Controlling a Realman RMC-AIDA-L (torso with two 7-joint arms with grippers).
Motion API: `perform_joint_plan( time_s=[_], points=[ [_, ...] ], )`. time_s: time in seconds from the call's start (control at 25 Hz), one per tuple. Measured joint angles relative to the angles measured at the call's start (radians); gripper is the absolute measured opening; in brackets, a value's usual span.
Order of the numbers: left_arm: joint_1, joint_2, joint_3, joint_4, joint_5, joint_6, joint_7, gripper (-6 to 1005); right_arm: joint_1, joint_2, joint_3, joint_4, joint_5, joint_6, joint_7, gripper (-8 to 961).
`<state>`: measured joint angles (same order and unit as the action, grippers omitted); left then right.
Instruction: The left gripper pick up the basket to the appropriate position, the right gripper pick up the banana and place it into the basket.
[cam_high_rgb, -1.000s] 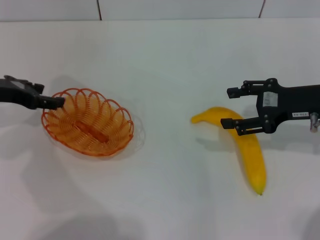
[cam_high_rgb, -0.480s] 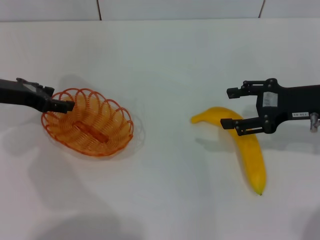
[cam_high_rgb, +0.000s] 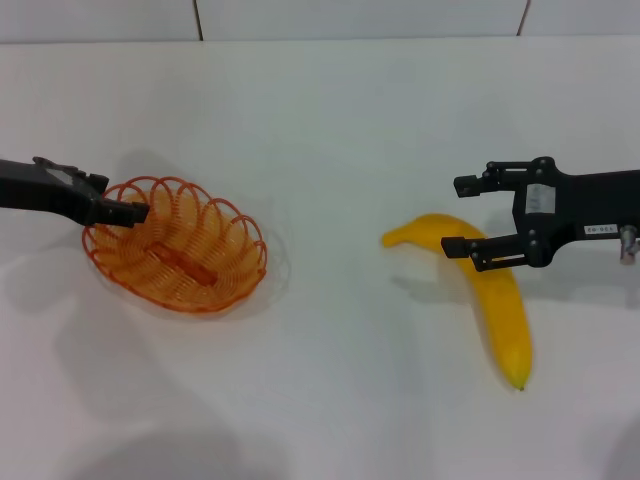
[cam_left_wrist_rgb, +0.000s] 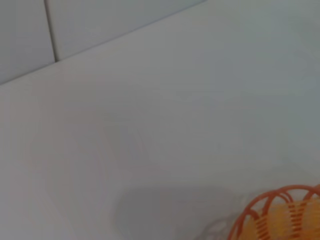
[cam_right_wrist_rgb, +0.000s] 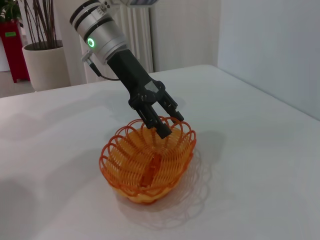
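On the white desk (cam_high_rgb: 330, 150) our banana (cam_high_rgb: 495, 290) lies to the right. Our right gripper (cam_high_rgb: 462, 216) hovers over its upper end, jaws wide and empty. To the left sits the basket (cam_high_rgb: 175, 243); our left gripper (cam_high_rgb: 135, 212) straddles its rim, jaws open, one finger inside.

Looks like an indoor lab or office-type room set up for robot trials. A plain white desk (cam_high_rgb: 330, 120) butts against a pale panelled wall (cam_high_rgb: 350, 18) with dark seams. The right wrist view shows, beyond the desk, a bare white wall (cam_right_wrist_rgb: 270, 45), long white curtains (cam_right_wrist_rgb: 137, 35), a potted plant with thin bare stems in a pale pot (cam_right_wrist_rgb: 47, 62), and a red cabinet-like object (cam_right_wrist_rgb: 17, 50) in the corner.
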<state>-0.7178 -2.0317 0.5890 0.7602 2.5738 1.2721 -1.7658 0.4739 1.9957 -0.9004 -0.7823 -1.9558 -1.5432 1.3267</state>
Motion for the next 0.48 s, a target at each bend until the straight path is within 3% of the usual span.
perform_joint_plan(
  time_s=[0.48],
  points=[
    [-0.007, -0.001, 0.0, -0.028, -0.014, -0.023, -0.007, 734, -0.001, 0.0, -0.003, 0.0, 0.0, 0.0, 0.0, 820]
  ],
)
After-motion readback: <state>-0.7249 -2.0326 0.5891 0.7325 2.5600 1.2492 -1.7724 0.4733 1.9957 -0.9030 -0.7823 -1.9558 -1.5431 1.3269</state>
